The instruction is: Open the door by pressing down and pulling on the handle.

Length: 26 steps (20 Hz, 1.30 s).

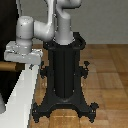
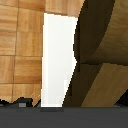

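One gripper [image 1: 21, 56], grip state unclear, sits right atop handle [image 1: 6, 65], bar running horiz. toward door [image 1: 9, 30].

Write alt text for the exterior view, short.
A white-grey robot arm bends down toward the exterior view's left, its flat grey wrist end sitting right above a short brass-tan handle bar on a dark door panel in a white frame. Its fingers are not visible. A black pedestal stands on the wooden plank floor.
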Available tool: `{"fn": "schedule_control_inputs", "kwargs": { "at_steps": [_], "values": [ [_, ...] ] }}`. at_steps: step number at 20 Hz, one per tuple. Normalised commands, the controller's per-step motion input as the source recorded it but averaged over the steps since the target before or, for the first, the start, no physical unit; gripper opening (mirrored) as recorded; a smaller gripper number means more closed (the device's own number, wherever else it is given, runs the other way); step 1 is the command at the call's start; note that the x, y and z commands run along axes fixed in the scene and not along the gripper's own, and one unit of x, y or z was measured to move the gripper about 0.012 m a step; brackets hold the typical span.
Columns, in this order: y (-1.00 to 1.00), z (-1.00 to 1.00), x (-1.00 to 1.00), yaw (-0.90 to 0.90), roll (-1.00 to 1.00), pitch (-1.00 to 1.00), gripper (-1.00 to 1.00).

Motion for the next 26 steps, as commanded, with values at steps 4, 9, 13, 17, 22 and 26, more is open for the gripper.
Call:
{"fn": "schedule_control_inputs", "kwargs": {
  "at_steps": [4, 9, 13, 17, 22, 26],
  "values": [
    [0.00, -0.50, 0.00, 0.00, 0.00, 0.00, 1.00],
    [0.00, -0.40, 0.00, 0.00, 0.00, 0.00, 1.00],
    [0.00, -0.50, 0.00, 0.00, 0.00, 0.00, 1.00],
    [0.25, 0.00, 0.00, 0.00, 0.00, 0.00, 1.00],
    [0.20, 0.00, 0.00, 0.00, 0.00, 0.00, 1.00],
    [1.00, 0.00, 0.00, 0.00, 0.00, 0.00, 1.00]
  ]
}}
